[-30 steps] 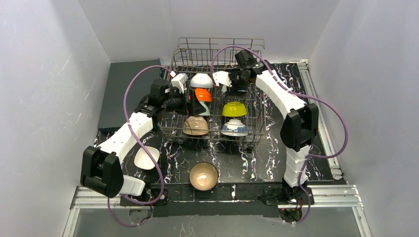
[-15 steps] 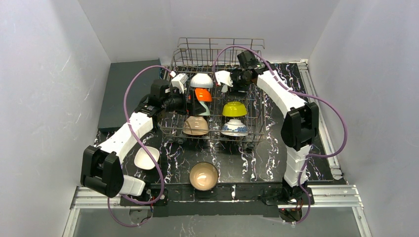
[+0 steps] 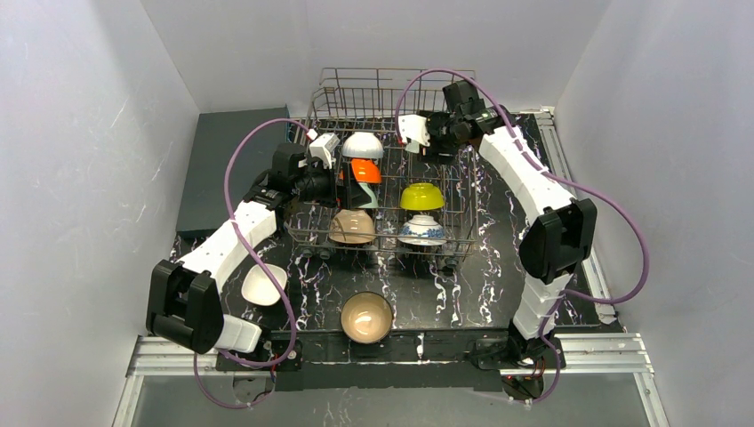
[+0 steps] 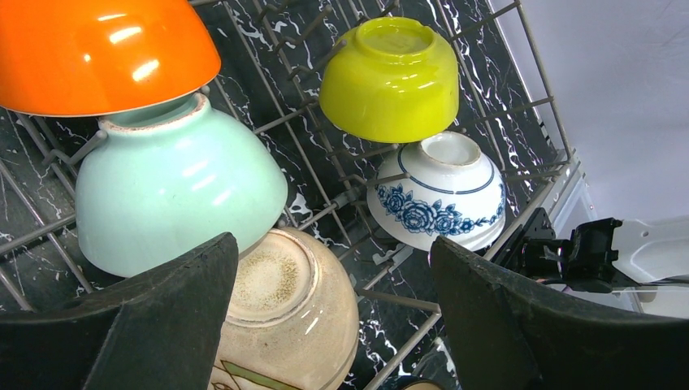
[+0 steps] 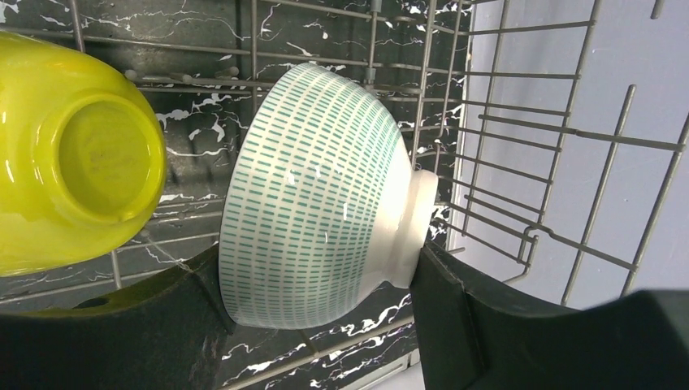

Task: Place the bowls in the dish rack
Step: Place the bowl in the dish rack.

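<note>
Aloft, dashed bowl [image 5: 313,195] hangs beside dish rack wall [image 5: 561,128].

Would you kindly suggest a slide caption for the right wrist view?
Right gripper holds a green-dashed white bowl sideways over the dish rack, beside a lime-green bowl.

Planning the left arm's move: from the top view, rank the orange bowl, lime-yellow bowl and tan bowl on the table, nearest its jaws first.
1. Glossy orange round bowl, beside the jaws.
2. Lime-yellow round bowl, farther right.
3. Tan round bowl, front of table.
</note>
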### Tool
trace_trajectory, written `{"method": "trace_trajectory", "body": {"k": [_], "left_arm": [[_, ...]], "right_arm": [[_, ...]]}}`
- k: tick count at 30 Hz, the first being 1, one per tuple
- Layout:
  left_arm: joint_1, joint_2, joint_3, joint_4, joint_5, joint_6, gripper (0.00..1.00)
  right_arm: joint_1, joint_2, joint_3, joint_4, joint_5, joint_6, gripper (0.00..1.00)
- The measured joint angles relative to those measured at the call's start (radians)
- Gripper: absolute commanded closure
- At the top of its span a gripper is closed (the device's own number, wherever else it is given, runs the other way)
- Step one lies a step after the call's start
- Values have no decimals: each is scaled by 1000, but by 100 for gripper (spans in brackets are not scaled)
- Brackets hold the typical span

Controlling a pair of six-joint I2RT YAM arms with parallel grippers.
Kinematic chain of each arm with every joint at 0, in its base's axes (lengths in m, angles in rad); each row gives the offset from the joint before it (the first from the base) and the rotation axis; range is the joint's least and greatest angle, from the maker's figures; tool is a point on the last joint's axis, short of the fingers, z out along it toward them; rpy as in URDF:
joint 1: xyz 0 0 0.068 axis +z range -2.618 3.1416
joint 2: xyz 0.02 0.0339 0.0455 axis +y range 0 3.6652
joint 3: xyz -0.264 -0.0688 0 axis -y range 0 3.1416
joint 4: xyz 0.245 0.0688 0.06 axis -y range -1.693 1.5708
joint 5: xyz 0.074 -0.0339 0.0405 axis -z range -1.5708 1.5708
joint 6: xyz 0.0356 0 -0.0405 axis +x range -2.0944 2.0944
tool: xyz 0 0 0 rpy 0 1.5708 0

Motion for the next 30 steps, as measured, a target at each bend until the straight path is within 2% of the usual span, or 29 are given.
{"method": "trace_trajectory", "body": {"k": [30], "left_arm": [[0, 24, 0, 0, 11, -7, 14]], "right_arm": [[-3, 86, -33, -23, 6, -43, 99]]}}
